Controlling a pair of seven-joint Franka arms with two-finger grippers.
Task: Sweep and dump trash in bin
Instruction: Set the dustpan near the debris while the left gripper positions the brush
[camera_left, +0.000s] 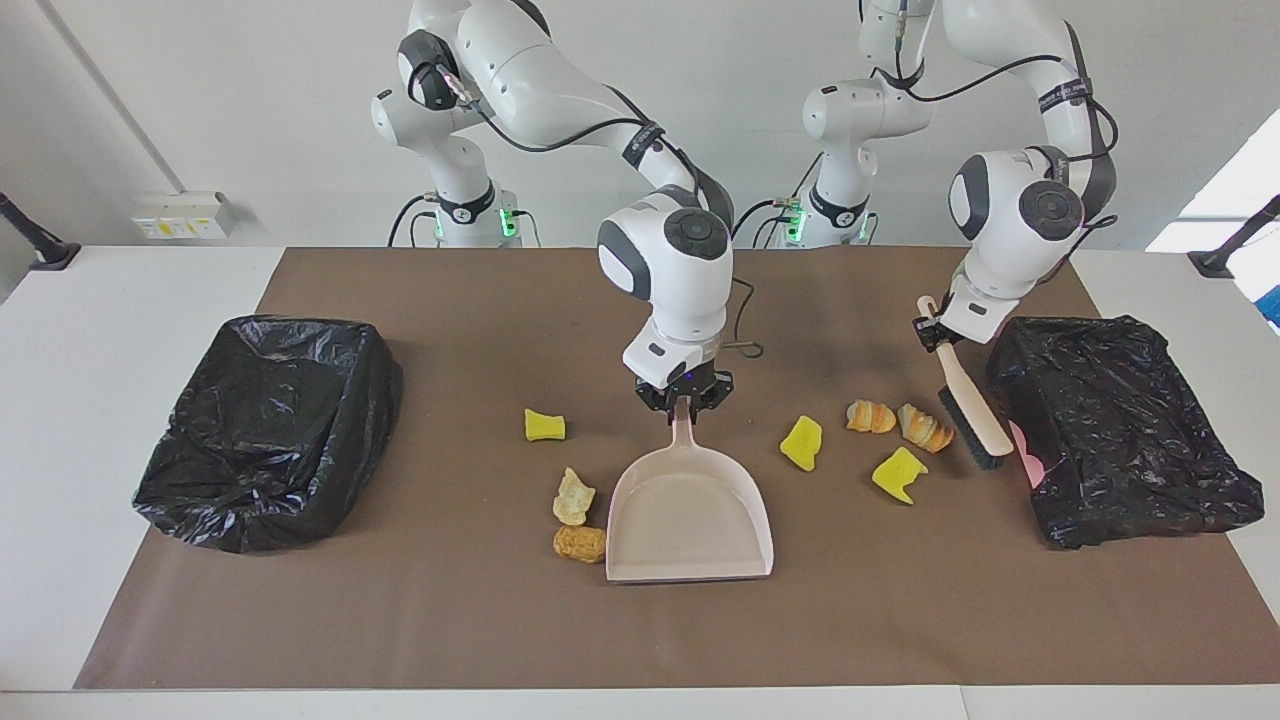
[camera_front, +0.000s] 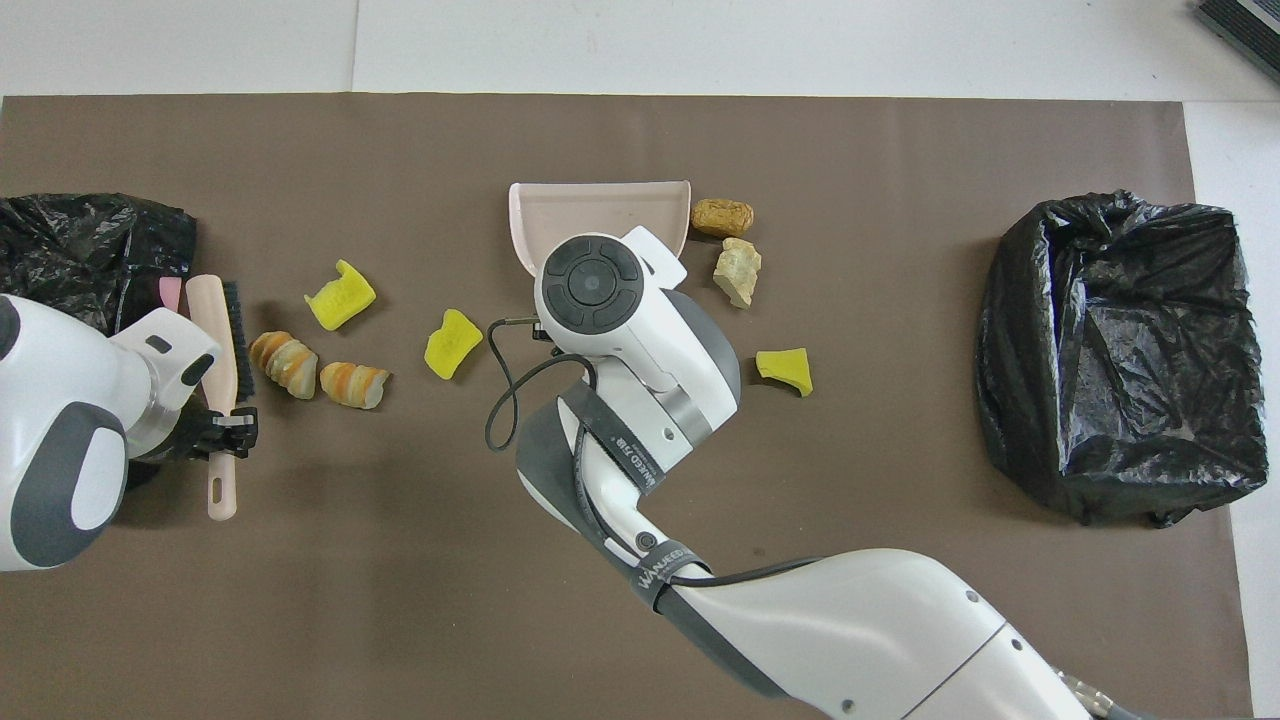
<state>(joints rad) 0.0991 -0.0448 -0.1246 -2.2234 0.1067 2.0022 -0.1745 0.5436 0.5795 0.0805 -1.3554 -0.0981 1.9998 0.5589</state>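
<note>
Gripping the handle of the pale pink dustpan (camera_left: 690, 512), the right gripper (camera_left: 684, 398) is clamped on it at mid-table, the pan's open mouth turned away from the robots. A brown bread lump (camera_left: 580, 543) touches the pan's side, a pale pastry lump (camera_left: 573, 497) sits just beside it, and a yellow sponge chunk (camera_left: 544, 425) lies nearer the robots. The left gripper (camera_left: 931, 330) is clamped on the beige brush (camera_left: 968, 406), bristles down beside two striped pastry lumps (camera_left: 898, 421) and two more yellow sponge chunks (camera_left: 850, 458). Black-lined bins (camera_left: 268, 428) stand at both table ends.
</note>
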